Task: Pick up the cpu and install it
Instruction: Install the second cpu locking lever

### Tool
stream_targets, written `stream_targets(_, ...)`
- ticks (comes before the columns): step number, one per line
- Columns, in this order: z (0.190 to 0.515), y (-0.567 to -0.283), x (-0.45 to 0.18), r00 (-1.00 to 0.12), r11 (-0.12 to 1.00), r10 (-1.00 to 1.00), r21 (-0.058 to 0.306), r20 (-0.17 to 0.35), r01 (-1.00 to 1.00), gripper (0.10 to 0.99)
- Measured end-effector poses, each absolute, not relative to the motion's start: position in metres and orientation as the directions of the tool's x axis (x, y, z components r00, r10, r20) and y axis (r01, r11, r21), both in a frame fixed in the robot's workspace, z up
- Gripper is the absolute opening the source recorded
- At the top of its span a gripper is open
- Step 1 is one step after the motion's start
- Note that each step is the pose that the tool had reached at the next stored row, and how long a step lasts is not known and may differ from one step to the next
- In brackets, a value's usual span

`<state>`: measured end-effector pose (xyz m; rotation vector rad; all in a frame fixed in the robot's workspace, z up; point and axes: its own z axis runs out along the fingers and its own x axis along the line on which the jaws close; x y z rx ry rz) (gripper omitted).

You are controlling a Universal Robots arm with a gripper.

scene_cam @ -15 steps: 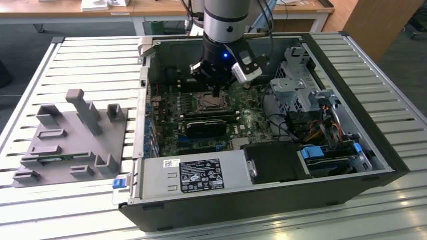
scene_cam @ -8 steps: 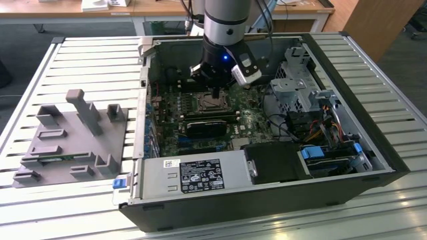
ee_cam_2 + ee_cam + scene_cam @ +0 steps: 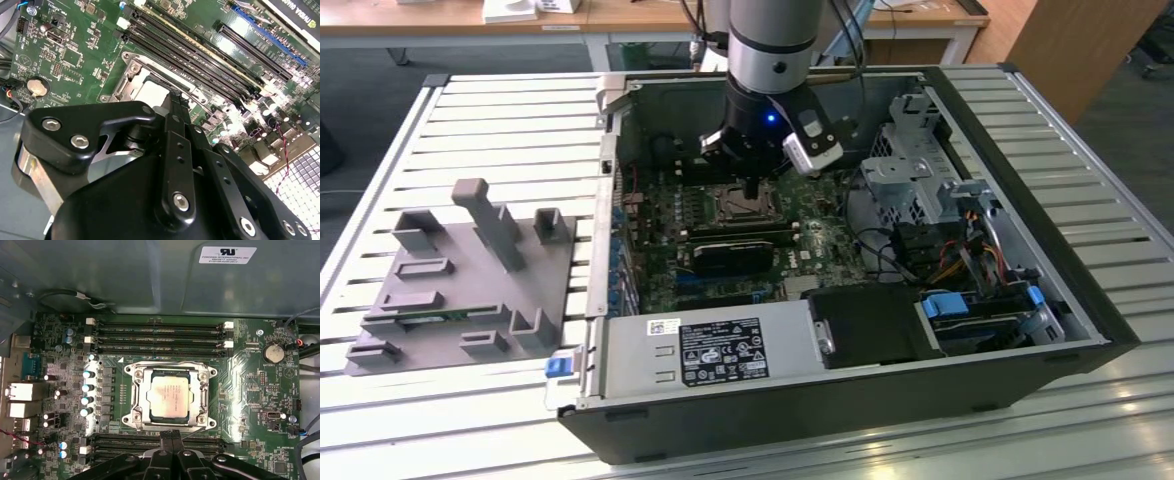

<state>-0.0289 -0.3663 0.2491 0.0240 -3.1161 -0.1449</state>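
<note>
The small square silver-topped cpu (image 3: 170, 396) already lies seated in the motherboard's metal socket frame (image 3: 131, 397), the black claw (image 3: 171, 437) shut and empty beside it, so installation looks nearly complete.

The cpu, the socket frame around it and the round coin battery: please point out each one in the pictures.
cpu (image 3: 170, 396), first wrist view, middle of its shiny metal top.
socket frame (image 3: 132, 399), first wrist view, one side bar of the metal frame.
coin battery (image 3: 274, 352), first wrist view, centre of the disc.
</note>
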Motion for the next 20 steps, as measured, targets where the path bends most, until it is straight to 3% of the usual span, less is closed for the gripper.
stream_targets(20, 0.2416, -0.3739, -0.0354, -0.999, 0.996, -0.016, 0.093, 0.028, -0.014, 0.106)
